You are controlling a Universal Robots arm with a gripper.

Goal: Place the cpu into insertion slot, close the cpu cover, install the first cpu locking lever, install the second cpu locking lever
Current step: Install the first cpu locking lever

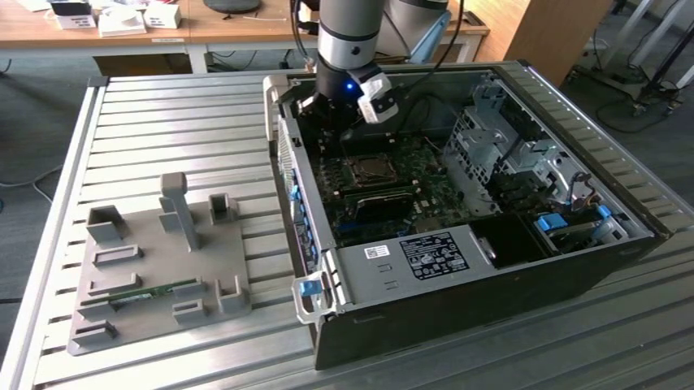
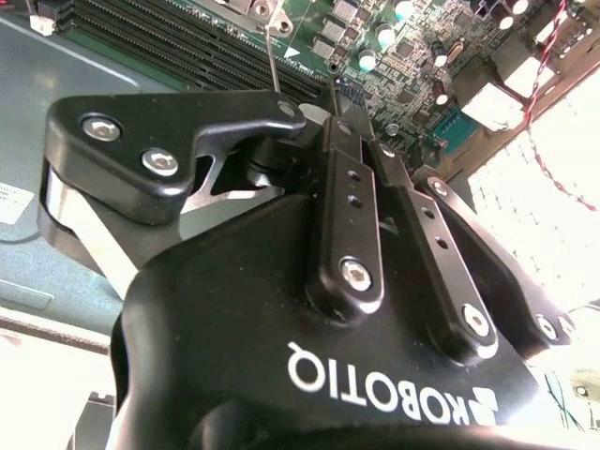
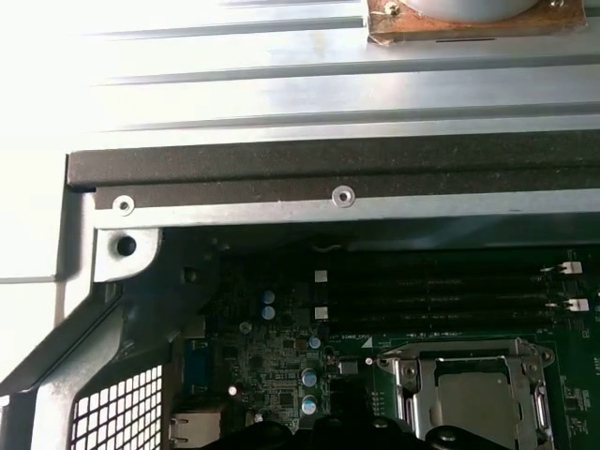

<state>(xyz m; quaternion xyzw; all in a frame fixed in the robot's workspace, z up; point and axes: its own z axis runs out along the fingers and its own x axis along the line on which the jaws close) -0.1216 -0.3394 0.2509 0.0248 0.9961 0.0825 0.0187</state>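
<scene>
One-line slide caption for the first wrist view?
Inside the open computer case: the cpu lies on the green board, framed by the cpu cover.

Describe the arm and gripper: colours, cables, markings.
Grey tubular arm, black cable alongside, blue light at the wrist, white camera block beside it. The gripper is glossy black with white lettering and link bars held by silver bolts.

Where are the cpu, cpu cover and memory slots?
cpu [image 3: 478, 408], first wrist view, middle of its pale metal face.
cpu cover [image 3: 459, 356], first wrist view, one bar of the silvery frame beside the cpu.
memory slots [image 3: 441, 286], first wrist view, along one dark slot.
</scene>
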